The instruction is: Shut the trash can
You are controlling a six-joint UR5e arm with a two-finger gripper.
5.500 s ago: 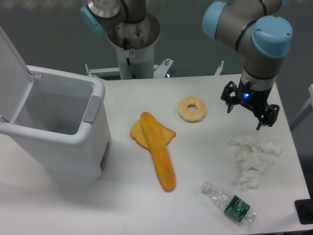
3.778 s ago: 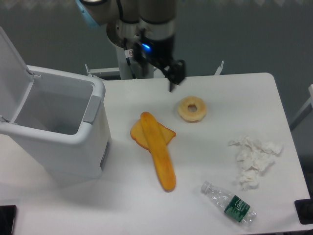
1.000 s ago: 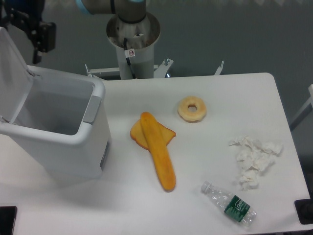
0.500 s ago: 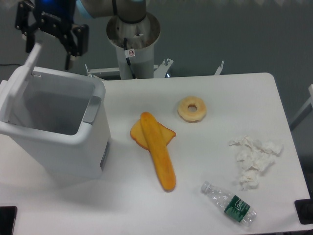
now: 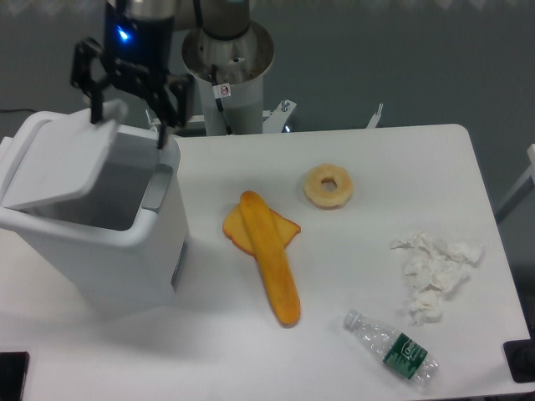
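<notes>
Your trash can stands at the left end of the table, well apart from everything else on it. Its lid is tilted partway down over the opening, not yet flat on the rim. Your gripper hangs over the can's rear edge with fingers spread wide, holding nothing; one fingertip is at the lid's raised edge. To the right of the can lie an orange banana-shaped toy on a slice, then a doughnut, crumpled tissue and a plastic bottle.
</notes>
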